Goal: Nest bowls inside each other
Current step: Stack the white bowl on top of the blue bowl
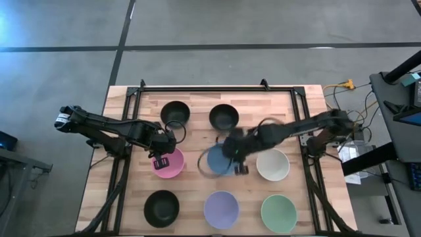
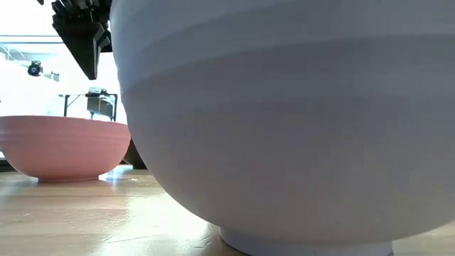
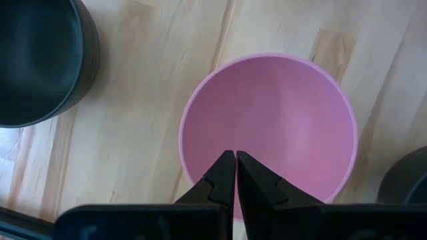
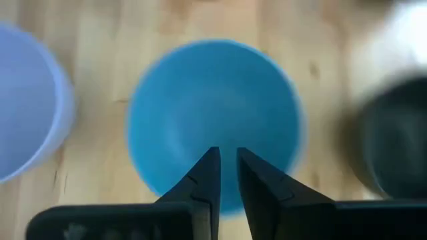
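My left jaws hung clenched and empty over the pink bowl. My right jaws, parted by a sliver, held nothing above the blue bowl. Only overhead showed all the other bowls spread across the table; the level camera showed mostly the lavender bowl.
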Robot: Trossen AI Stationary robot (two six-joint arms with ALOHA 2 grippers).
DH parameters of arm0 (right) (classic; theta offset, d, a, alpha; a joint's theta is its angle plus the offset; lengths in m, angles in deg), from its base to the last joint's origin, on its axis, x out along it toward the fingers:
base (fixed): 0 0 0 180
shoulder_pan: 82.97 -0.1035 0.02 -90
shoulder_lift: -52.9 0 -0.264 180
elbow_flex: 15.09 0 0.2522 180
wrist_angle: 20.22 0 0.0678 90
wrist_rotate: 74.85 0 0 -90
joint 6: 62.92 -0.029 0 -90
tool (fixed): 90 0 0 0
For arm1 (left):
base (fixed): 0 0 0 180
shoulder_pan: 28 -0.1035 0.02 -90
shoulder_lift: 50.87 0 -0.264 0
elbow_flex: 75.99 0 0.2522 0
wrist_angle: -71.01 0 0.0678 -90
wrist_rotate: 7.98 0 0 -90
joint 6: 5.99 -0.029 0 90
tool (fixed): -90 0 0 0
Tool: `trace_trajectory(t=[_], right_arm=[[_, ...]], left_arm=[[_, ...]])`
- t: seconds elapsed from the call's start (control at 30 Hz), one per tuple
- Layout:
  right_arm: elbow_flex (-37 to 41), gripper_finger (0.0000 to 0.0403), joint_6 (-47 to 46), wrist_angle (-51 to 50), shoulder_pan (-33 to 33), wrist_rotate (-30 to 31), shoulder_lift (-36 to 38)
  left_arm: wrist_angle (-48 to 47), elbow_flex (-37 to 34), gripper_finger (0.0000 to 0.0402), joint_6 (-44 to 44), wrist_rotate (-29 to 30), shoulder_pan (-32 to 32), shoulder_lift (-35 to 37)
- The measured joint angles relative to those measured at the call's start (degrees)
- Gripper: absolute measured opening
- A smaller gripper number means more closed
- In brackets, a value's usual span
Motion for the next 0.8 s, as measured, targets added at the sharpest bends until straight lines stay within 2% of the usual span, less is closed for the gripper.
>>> trace_trajectory(t=[0.1, 0.27, 0.33, 0.47, 0.6, 0.8], right_arm=[[6.4, 0.0048, -3.5, 1.4, 2.3, 0.0, 8.0], [22.0, 0.0049, -5.7, 5.6, 3.2, -0.3, 24.3], [27.5, 0.0049, -5.1, 5.8, 3.2, -0.3, 30.6], [34.9, 0.005, 0.4, 5.7, 2.9, -4.9, 39.9], [37.4, 0.007, 2.6, 5.0, 2.9, -5.1, 42.5], [37.3, 0.0136, 3.2, 5.0, 4.1, -4.2, 36.3]], left_arm=[[0.0, 0.0, 0.0001, 1.4, 0.0, 0.0, 0.0], [0.0, -0.2, 0.0001, 1.5, 0.0, 0.0, 0.0], [0.0, -0.5, 0.0001, 1.5, 0.0, 0.0, 0.0], [0.6, -1.5, 0.0001, 1.5, 0.3, 0.0, 0.0], [1.6, -1.9, 0.0001, 1.5, 0.3, 0.0, 0.0], [1.6, -1.9, 0.0001, 1.5, 0.4, 0.0, 0.0]])
